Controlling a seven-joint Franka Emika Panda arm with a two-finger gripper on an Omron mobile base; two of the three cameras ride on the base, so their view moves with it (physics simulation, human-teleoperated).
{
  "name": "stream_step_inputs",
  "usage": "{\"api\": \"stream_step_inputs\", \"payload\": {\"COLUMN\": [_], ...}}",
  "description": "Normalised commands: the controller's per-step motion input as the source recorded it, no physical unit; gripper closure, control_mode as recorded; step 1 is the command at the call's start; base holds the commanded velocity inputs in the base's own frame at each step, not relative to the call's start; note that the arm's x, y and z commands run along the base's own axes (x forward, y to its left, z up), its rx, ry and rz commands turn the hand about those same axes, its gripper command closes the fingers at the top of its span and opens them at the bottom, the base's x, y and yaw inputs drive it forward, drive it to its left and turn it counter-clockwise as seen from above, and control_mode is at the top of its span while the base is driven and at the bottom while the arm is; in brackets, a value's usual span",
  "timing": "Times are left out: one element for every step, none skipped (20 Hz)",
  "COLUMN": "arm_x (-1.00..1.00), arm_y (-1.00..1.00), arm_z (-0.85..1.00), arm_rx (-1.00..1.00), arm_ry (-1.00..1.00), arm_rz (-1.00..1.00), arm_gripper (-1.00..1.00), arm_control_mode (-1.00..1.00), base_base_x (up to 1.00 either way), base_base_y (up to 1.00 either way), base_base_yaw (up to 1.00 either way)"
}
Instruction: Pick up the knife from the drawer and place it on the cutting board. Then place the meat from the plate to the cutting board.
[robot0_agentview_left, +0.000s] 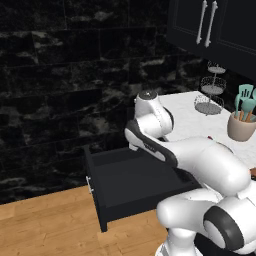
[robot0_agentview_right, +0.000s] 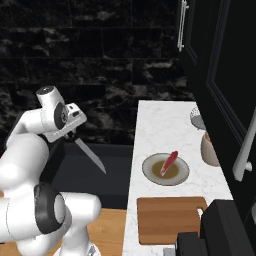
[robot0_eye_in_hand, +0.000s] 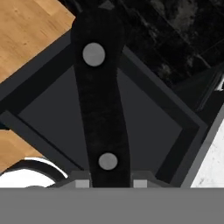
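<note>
My gripper (robot0_agentview_right: 73, 135) is shut on the knife (robot0_agentview_right: 92, 158), holding it in the air above the open drawer (robot0_agentview_right: 85, 170). The silver-grey blade points down and to the right, towards the counter. In the hand view the knife's black handle (robot0_eye_in_hand: 103, 105), with two grey rivets, runs up from my gripper (robot0_eye_in_hand: 109, 182) over the drawer's dark floor (robot0_eye_in_hand: 148, 127). The drawer (robot0_agentview_left: 130, 185) stands pulled out, and my arm hides part of it. The meat (robot0_agentview_right: 170, 161) lies on the plate (robot0_agentview_right: 150, 172) on the white counter. The cutting board (robot0_agentview_right: 170, 217) sits just in front of the plate.
A beige cup of teal spatulas (robot0_agentview_left: 242, 125) and a wire tiered stand (robot0_agentview_left: 210, 95) stand at the back of the counter. Black cabinet doors with silver handles (robot0_agentview_left: 207, 22) hang above. Wooden floor (robot0_agentview_left: 45, 225) lies in front of the drawer.
</note>
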Motion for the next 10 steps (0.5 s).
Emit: {"api": "stream_step_inputs", "payload": {"arm_x": [0.00, 0.00, 0.13, 0.00, 0.00, 0.00, 0.00, 0.00, 0.00, 0.00], "arm_y": [0.00, 0.00, 0.00, 0.00, 0.00, 0.00, 0.00, 0.00, 0.00, 0.00], "arm_z": [-0.01, -0.09, 0.00, 0.00, 0.00, 0.00, 0.00, 0.00, 0.00, 0.00], "arm_rx": [-0.03, -0.02, 0.00, 0.00, 0.00, 0.00, 0.00, 0.00, 0.00, 0.00], "arm_ry": [0.07, 0.07, 0.16, 0.00, 0.00, 0.00, 0.00, 0.00, 0.00, 0.00], "arm_rz": [0.06, 0.00, 0.00, 0.00, 0.00, 0.00, 0.00, 0.00, 0.00, 0.00], "arm_gripper": [1.00, 1.00, 1.00, 1.00, 1.00, 1.00, 1.00, 1.00, 1.00, 1.00], "arm_control_mode": [-1.00, -1.00, -1.00, -1.00, -1.00, -1.00, -1.00, -1.00, -1.00, -1.00], "base_base_x": [0.00, 0.00, 0.00, 0.00, 0.00, 0.00, 0.00, 0.00, 0.00, 0.00], "base_base_y": [0.00, 0.00, 0.00, 0.00, 0.00, 0.00, 0.00, 0.00, 0.00, 0.00], "base_base_yaw": [0.00, 0.00, 0.00, 0.00, 0.00, 0.00, 0.00, 0.00, 0.00, 0.00]}}
